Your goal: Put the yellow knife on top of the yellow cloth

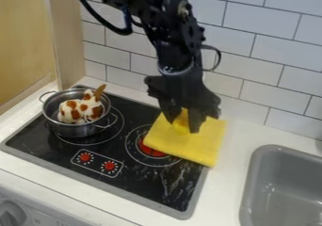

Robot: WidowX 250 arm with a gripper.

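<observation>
Black robot claw (183, 125): couldn't tell whether open or gripping.
Bright-yellow piece (181, 118): knife or fold, unclear.
Flat yellow cloth (196, 146): risked dragging if claw snagged it.

No words, numbers, labels or signs can be read; faint marks on the white front panel (78, 221), below the black stovetop (141, 185) at its left, are too small to make out; the white ticks around the two red knobs (85, 157) on the stovetop bear no readable figures.
</observation>
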